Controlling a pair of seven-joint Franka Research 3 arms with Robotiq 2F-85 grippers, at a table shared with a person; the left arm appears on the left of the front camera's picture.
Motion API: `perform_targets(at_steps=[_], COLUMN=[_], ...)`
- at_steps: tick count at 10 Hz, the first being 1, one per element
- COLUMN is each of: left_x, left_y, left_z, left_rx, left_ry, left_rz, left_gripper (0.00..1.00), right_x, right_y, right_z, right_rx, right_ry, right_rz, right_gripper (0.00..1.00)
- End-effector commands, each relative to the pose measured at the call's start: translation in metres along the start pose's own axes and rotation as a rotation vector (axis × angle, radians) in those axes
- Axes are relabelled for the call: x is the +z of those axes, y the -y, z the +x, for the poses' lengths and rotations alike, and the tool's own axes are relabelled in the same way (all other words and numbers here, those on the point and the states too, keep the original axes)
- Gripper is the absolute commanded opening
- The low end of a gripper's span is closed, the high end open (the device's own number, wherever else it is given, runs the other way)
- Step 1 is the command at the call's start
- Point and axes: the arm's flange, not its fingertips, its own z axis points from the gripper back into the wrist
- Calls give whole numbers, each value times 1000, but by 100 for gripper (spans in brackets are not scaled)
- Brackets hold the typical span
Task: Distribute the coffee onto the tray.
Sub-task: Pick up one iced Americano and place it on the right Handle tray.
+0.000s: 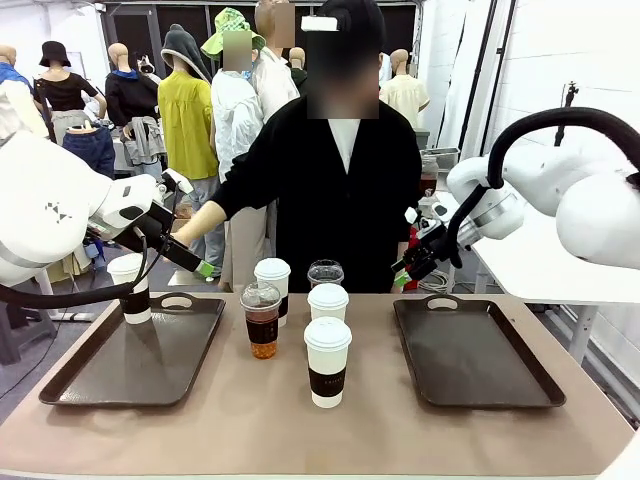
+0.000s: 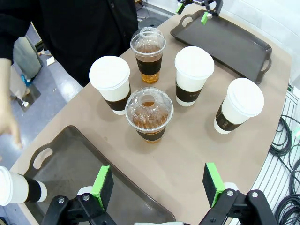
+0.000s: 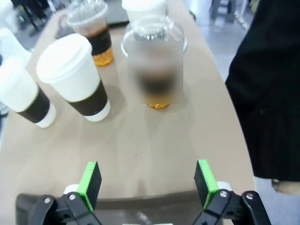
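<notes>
Paper cup (image 2: 21, 190) cut off on left tray (image 2: 75, 159) | left pincer (image 2: 158, 180), right pincer (image 3: 147, 180) wide; empty

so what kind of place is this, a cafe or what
Most likely a robotics lab staged as a coffee counter, not a real cafe: white robot arms stand at a table with serving trays and takeaway cups, and loose cables lie on the floor.
</notes>
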Motion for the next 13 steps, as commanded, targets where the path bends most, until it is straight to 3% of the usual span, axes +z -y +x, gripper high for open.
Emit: perform_targets(at_steps=[1,6,13], left_x=[1,1,1], left_y=[-1,-1,-1], left_z=[-2,-2,-2], left_rx=[3,3,3], left_ry=[3,3,3], left_rz=[-16,-16,-16], left_gripper=[100,100,100], right_x=[-12,-47,-54], right_y=[11,13,8], right_z=[-9,-32,-35], right_rx=[83,41,19], right_ry=[90,250,223], right_rz=[-50,45,59], right_gripper=[100,100,100])
